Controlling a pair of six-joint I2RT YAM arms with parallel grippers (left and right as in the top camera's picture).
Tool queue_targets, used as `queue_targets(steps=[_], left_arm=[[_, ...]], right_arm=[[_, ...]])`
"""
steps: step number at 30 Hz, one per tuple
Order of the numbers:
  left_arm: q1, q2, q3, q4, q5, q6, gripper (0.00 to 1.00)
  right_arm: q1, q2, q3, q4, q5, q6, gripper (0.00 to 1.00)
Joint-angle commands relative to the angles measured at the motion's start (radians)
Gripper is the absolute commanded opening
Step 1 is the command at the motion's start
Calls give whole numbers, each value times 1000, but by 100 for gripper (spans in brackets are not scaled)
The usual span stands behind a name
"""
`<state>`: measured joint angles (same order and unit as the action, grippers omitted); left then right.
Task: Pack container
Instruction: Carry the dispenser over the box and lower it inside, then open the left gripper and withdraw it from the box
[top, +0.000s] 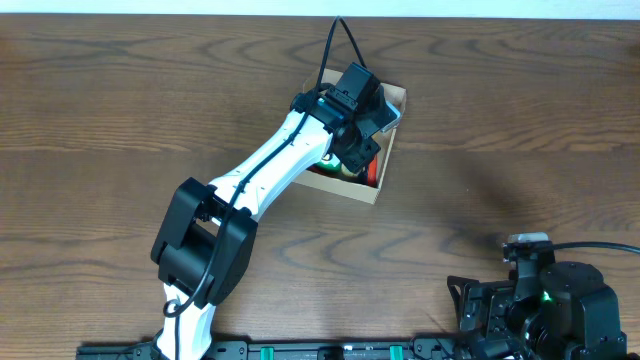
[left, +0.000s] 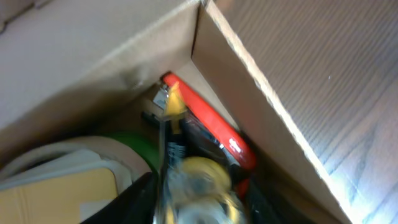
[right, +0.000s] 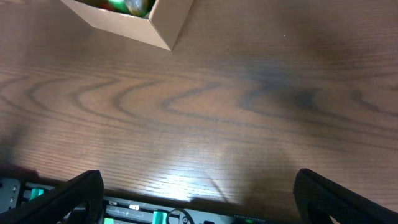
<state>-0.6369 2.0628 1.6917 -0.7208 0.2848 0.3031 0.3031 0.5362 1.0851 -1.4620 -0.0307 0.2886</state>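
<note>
Dark wood-grain table; red object; green roll; pale yellow block

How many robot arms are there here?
2. The left arm reaches over the table into the box; the right arm sits folded by the table's front edge. None seems hidden.

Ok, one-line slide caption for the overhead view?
Overhead: left tool inside the open cardboard box mid-table, right arm parked at the near edge of the wooden table.

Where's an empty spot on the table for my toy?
Bare table lies left of the container, and right of it, beyond the right gripper. The container is crowded inside, with the left arm over it.
</note>
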Motion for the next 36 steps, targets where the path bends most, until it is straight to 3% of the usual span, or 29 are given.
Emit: queue_targets(steps=[1, 15, 19, 21, 25, 31, 36], left_arm=[[5, -49, 1, -15, -3, -20, 52], [26, -337, 1, -84, 3, -19, 49], [102, -380, 1, -94, 18, -50, 46], [166, -384, 1, -95, 102, -50, 45], [314, -376, -1, -95, 295, -50, 35], [466, -340, -1, -130, 318, -74, 6], [506, -287, -2, -162, 315, -33, 6]], right_arm=[[-12, -2, 1, -1, -4, 10, 99], [-12, -2, 1, 0, -3, 10, 99], [-12, -2, 1, 0, -3, 10, 99], [-12, -2, 1, 0, -3, 10, 99], [-12, -2, 1, 0, -3, 10, 99], [-12, -1, -1, 26, 14, 11, 99], [-12, -1, -1, 98, -61, 64, 99]])
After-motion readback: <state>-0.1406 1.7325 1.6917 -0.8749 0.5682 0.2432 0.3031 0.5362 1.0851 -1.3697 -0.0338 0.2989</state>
